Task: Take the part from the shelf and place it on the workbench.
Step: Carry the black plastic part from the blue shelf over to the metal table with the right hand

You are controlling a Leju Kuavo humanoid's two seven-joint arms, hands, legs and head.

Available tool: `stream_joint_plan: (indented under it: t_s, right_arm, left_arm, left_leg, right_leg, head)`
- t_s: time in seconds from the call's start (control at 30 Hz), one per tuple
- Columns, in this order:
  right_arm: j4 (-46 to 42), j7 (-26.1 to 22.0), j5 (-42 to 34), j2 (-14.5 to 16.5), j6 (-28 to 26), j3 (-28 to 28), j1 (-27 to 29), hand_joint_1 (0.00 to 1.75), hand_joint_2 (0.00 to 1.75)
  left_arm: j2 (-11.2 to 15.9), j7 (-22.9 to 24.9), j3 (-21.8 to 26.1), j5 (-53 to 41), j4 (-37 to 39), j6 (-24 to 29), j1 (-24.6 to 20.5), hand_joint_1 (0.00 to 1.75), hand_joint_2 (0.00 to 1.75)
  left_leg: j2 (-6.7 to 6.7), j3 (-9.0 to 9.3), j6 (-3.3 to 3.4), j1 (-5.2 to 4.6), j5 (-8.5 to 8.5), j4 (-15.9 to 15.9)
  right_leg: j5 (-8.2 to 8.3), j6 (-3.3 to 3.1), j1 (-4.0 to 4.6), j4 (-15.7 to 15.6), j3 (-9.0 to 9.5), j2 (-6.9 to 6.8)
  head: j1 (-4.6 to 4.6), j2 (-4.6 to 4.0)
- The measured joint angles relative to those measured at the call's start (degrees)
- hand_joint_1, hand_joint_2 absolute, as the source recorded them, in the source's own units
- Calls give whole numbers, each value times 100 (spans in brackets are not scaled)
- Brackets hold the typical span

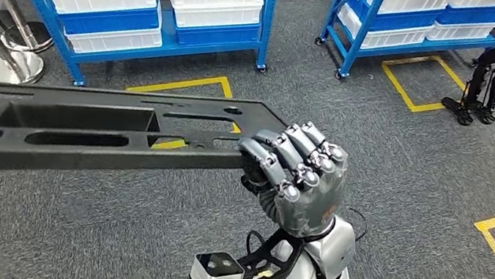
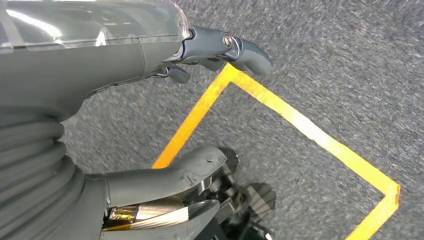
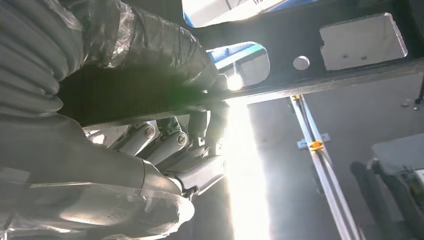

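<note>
Right robot hand (image 1: 296, 178) clamped on long black slotted metal frame part (image 1: 83, 130); left robot hand (image 2: 150, 150) held nothing, fingers apart. Carry step; desk unseen, next move: locate it.

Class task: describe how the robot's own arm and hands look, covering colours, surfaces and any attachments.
The right arm is silver, ending in a grey right hand with lighter jointed fingers. A black bracket carries a small white camera box. The left hand has a grey ribbed cover, clear plastic film and a thick grey thumb.

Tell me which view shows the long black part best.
Head view: the long black part shows most of its length, slots visible, right hand gripping its end. Right wrist view shows only its backlit underside close up. Left wrist view shows carpet.
</note>
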Motion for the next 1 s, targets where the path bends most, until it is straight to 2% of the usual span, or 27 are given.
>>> stream_joint_plan:
  t_s: [0.07,0.13,0.17,0.2,0.23,0.27,0.3,0.37,0.4,0.47,0.5,0.53,0.6,0.63,0.67,0.7,0.73,0.77,0.83,0.87,0.9,0.97,1.0]
  right_arm:
    - [-14,-56,-21,2,-1,-11,16,175,175]
    - [-23,-110,-66,5,-2,-39,40,175,175]
    - [-32,-135,-97,7,-2,-63,59,175,175]
    - [-45,-152,-124,7,-1,-89,77,175,175]
    - [-67,-163,-147,8,-1,-113,88,175,175]
    - [-92,-167,-162,11,-1,-127,93,175,175]
    - [-120,-168,-174,21,-1,-135,90,175,175]
    - [-169,-168,-189,47,-1,-138,83,175,175]
    - [-184,-168,-192,58,0,-142,81,175,175]
    - [-196,-163,-188,63,0,-158,86,175,175]
    - [-200,-158,-185,64,0,-170,87,175,175]
    - [-204,-145,-181,65,0,-179,88,175,175]
    - [-209,-99,-179,65,0,-187,88,175,175]
    - [-208,-73,-179,63,0,-188,88,175,175]
    - [-207,-51,-179,60,0,-190,89,175,175]
    - [-205,-39,-179,57,0,-191,92,175,175]
    - [-205,-30,-179,55,0,-192,95,175,175]
    - [-205,-21,-176,54,0,-192,97,175,175]
    - [-204,-3,-165,54,0,-193,96,175,175]
    - [-204,6,-155,53,0,-194,94,175,175]
    - [-203,15,-143,52,0,-195,93,175,175]
    - [-203,44,-109,44,0,-196,93,175,175]
    - [-203,68,-91,36,0,-197,93,175,175]
  left_arm:
    - [17,5,1,8,0,15,-4,0,175]
    - [48,14,1,41,0,37,3,0,175]
    - [68,17,1,57,0,45,2,0,175]
    - [85,19,1,68,0,51,-6,0,175]
    - [101,19,1,74,0,55,-22,0,175]
    - [113,19,1,74,0,57,-45,0,175]
    - [121,19,1,74,0,58,-69,0,175]
    - [141,22,1,74,0,56,-106,0,175]
    - [150,25,1,73,0,52,-114,0,175]
    - [166,38,1,67,0,33,-122,0,175]
    - [173,43,1,60,0,20,-128,0,175]
    - [181,49,1,51,0,2,-133,0,175]
    - [197,51,1,37,0,-35,-123,0,175]
    - [200,52,1,33,0,-51,-106,0,175]
    - [202,52,1,32,0,-63,-90,0,175]
    - [203,52,1,32,0,-71,-80,0,175]
    - [204,52,1,32,0,-77,-78,0,175]
    - [204,52,1,33,0,-80,-82,0,175]
    - [205,51,1,34,0,-85,-92,0,175]
    - [205,51,1,36,0,-91,-90,0,175]
    - [205,50,1,37,0,-98,-83,0,175]
    - [198,41,1,46,-1,-109,-74,0,175]
    - [193,31,1,60,-1,-110,-76,0,175]
  left_leg:
    - [137,8,91,-10,50,-67]
    - [281,-7,123,-39,54,-69]
    - [357,-14,126,-49,52,-64]
    - [430,-20,127,-57,48,-59]
    - [498,-21,126,-64,41,-51]
    - [557,-18,120,-72,30,-40]
    - [613,-15,103,-89,12,-22]
    - [718,-15,56,-121,-23,18]
    - [779,-14,30,-134,-36,29]
    - [867,-5,-24,-128,-66,41]
    - [788,-18,-61,-114,-126,97]
    - [649,-74,-98,-95,-242,249]
    - [331,-338,-160,-56,-612,884]
    - [272,-505,-180,-45,-777,1261]
    - [253,-631,-195,-35,-860,1539]
    - [249,-671,-203,-24,-827,1624]
    - [239,-608,-207,-12,-683,1484]
    - [187,-455,-208,5,-465,1152]
    - [-93,-129,-202,43,-161,431]
    - [-218,-39,-192,50,-109,222]
    - [-289,-12,-176,47,-124,143]
    - [-199,-8,-113,45,-96,95]
    - [-128,1,-68,52,-70,58]
  right_leg:
    - [-300,19,15,439,-192,-295]
    - [-650,31,11,1151,-509,-423]
    - [-720,35,7,1390,-611,-443]
    - [-683,34,6,1436,-617,-461]
    - [-553,26,7,1266,-511,-493]
    - [-372,4,16,919,-310,-576]
    - [-230,-23,44,521,-89,-723]
    - [-95,-78,99,-6,182,-928]
    - [-100,-93,122,-83,205,-940]
    - [-72,-134,112,-109,194,-798]
    - [-53,-159,95,-126,196,-731]
    - [-34,-186,73,-144,197,-669]
    - [-11,-217,46,-154,189,-539]
    - [-7,-223,44,-149,182,-467]
    - [-4,-224,44,-143,176,-388]
    - [-3,-224,43,-132,172,-308]
    - [-3,-222,40,-118,171,-227]
    - [-5,-216,34,-102,171,-148]
    - [-5,-178,24,-61,143,-8]
    - [7,-141,17,-48,110,55]
    - [27,-100,7,-46,74,117]
    - [71,-24,-8,-43,16,222]
    - [49,-5,7,18,-22,156]
  head:
    - [2,0]
    - [2,0]
    - [3,0]
    - [2,0]
    - [3,0]
    - [3,0]
    - [3,0]
    - [2,0]
    - [1,0]
    - [2,0]
    - [1,0]
    - [1,0]
    - [1,0]
    - [1,0]
    - [1,0]
    - [1,0]
    - [1,0]
    - [1,0]
    - [2,0]
    - [1,0]
    - [1,0]
    - [1,0]
    - [4,0]
